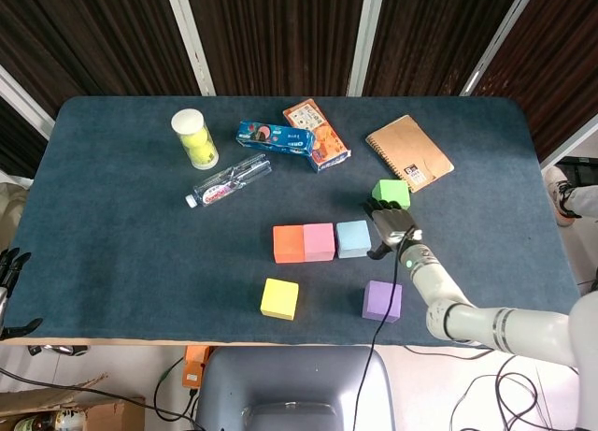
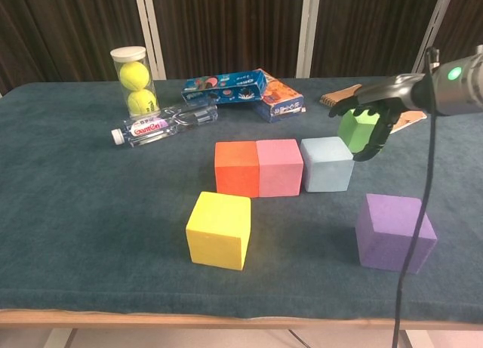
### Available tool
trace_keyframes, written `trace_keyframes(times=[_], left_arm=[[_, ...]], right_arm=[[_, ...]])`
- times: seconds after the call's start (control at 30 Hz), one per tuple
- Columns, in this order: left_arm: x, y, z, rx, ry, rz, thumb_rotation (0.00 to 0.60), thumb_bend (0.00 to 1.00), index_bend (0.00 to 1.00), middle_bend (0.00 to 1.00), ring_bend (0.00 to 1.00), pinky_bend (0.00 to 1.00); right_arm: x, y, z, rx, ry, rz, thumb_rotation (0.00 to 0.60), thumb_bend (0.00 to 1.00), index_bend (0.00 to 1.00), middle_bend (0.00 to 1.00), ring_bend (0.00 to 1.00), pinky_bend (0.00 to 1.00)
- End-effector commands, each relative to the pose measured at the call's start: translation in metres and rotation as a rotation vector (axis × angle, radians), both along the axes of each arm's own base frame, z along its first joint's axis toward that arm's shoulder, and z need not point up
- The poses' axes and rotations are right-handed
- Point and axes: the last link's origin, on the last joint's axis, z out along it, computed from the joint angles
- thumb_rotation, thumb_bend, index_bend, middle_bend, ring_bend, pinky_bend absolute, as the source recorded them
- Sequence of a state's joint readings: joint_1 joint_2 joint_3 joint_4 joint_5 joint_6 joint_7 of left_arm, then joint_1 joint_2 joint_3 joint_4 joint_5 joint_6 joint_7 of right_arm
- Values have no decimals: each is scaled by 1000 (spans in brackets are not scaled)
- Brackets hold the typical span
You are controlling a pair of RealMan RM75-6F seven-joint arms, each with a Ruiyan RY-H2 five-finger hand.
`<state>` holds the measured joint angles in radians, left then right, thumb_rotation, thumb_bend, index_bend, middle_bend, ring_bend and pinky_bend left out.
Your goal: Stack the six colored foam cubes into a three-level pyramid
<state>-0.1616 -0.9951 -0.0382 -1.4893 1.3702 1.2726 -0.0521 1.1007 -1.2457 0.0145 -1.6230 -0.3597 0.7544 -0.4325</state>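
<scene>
Surface [image 1: 121, 263] holds the bottom row: orange cube [image 2: 237, 167], pink cube [image 2: 279, 167] and blue cube [image 2: 326, 164] side by side. Purple cube [image 2: 394, 231], yellow cube [image 2: 219, 229] and green cube [image 2: 357, 129] lie loose. Right hand [image 2: 375, 106] hovers spread, holding nothing, near green; next it should grasp a loose cube for the second level.
</scene>
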Motion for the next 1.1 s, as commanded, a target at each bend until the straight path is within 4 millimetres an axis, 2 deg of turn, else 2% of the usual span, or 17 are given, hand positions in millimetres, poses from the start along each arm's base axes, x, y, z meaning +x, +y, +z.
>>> trace_keyframes(times=[0.03,0.2,0.37,0.5,0.7,1.1], left_arm=[[1,1,-2,-5,2,-3,588,98,76,0,0,108],[4,4,-7,-19,7,-12,588,98,76,0,0,108],[7,5,-9,-22,17,-14,585,102,68,0,0,108],[7,6,-9,-23,20,-8,586,107,61,0,0,108],[7,6,-10,-21,21,-7,586,110,61,0,0,108],[7,5,-7,-12,20,-7,587,117,53,0,0,108]], right_arm=[[-27,16,30,-48,-12,15,600,189,45,0,0,0],[-58,21,39,-48,-2,1,600,195,157,0,0,0],[-78,21,35,-29,-22,-23,600,389,263,0,0,0],[-88,19,28,-6,-42,-49,600,445,268,0,0,0],[-82,14,14,59,-127,-106,600,458,240,0,0,0],[-69,13,-3,114,-127,-78,598,465,225,0,0,0]])
